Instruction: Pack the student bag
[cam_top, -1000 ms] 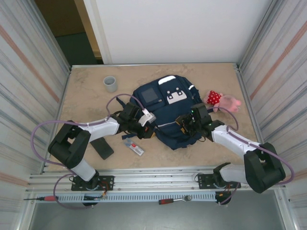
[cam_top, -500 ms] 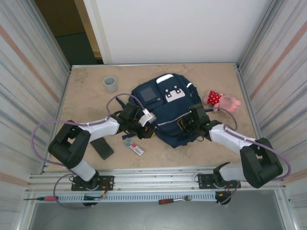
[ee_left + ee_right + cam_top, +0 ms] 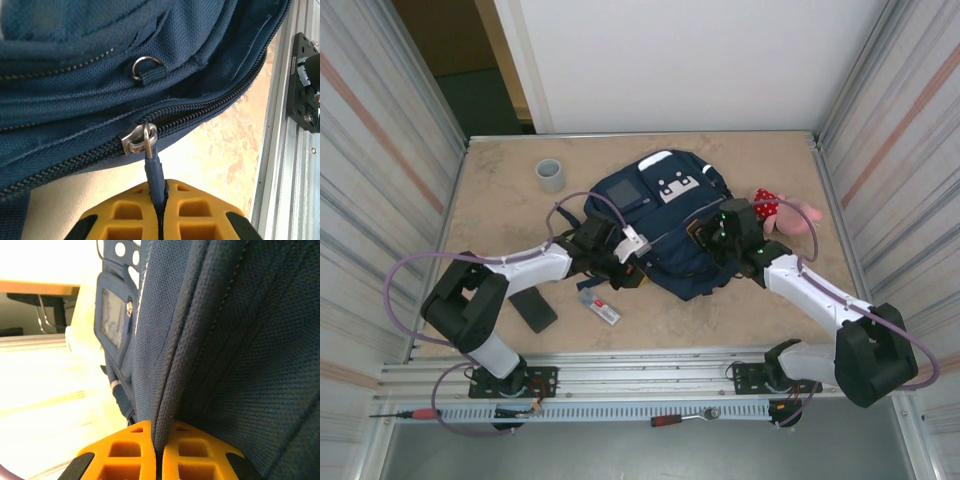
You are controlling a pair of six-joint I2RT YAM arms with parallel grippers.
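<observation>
The table (image 3: pixel 500 225) is lying open along its far and left edges. The student bag (image 3: pixel 660 228) is sitting mid-table, the right gripper (image 3: pixel 156 440) pinching its seam (image 3: pixel 167 390), the left gripper (image 3: pixel 159 196) clamping its zipper pull (image 3: pixel 154 169). Its white patch (image 3: pixel 674 186) is bearing a simple face-like design.

We find the student bag (image 3: pixel 665 215) mid-tabletop (image 3: pixel 500 225), a cup (image 3: pixel 550 175) behind it leftward, a plush toy (image 3: pixel 790 212) near its right side, and a flat slab (image 3: pixel 532 310) and small packet (image 3: pixel 601 309) before it, leftward.

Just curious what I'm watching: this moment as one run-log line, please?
left fingers: shut on zipper pull | right fingers: shut on student bag fold | plush toy: beside bag
</observation>
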